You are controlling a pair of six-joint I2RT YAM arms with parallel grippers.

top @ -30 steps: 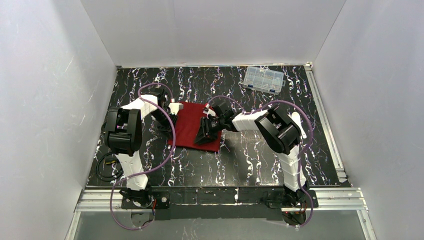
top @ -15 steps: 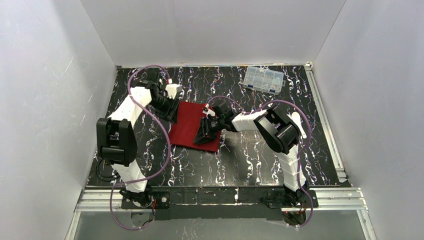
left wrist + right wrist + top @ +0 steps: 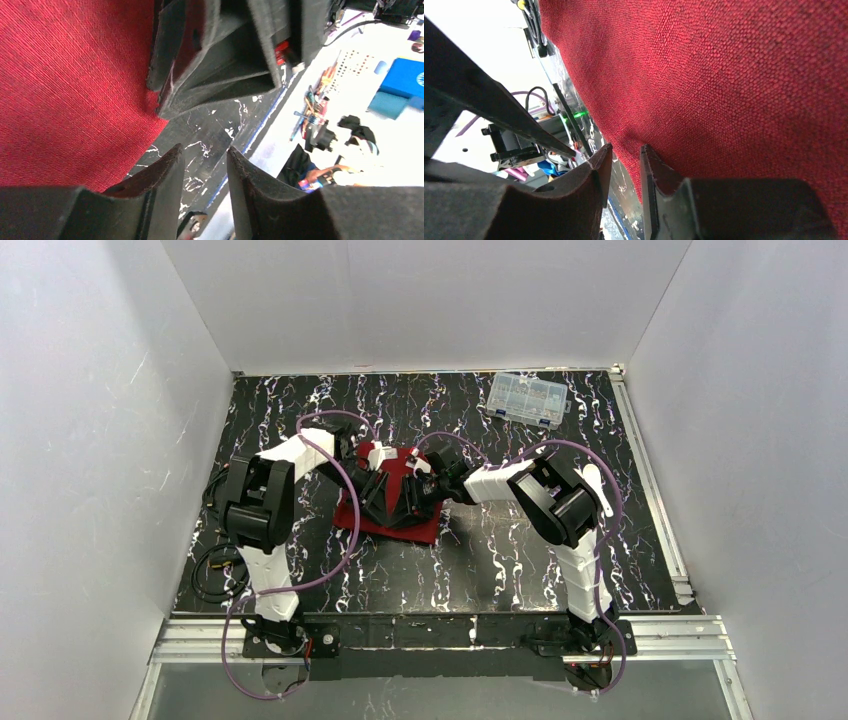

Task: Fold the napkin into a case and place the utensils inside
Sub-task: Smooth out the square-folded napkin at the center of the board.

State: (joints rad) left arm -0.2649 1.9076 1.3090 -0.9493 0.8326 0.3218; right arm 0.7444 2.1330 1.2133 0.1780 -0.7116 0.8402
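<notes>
The deep red napkin [image 3: 421, 528] lies flat on the black marbled table, folded into an oblong. Both grippers rest low over it, tip to tip. My left gripper [image 3: 377, 497] [image 3: 202, 152] is open with nothing between its fingers; bare table shows in the gap, and the napkin [image 3: 65, 90] is to its left. My right gripper [image 3: 409, 501] [image 3: 624, 152] is open a little, and the napkin's [image 3: 724, 75] edge runs behind its gap. A slim white piece [image 3: 598, 488] right of the right elbow may be the utensils; I cannot tell.
A clear plastic compartment box [image 3: 527, 400] stands at the back right. White walls close in the table on three sides, and a metal rail [image 3: 450, 632] runs along the near edge by the arm bases.
My left arm swung out to the back left, then came back down onto the napkin beside the right gripper, and its jaws went from shut to open. The right arm stayed put.
</notes>
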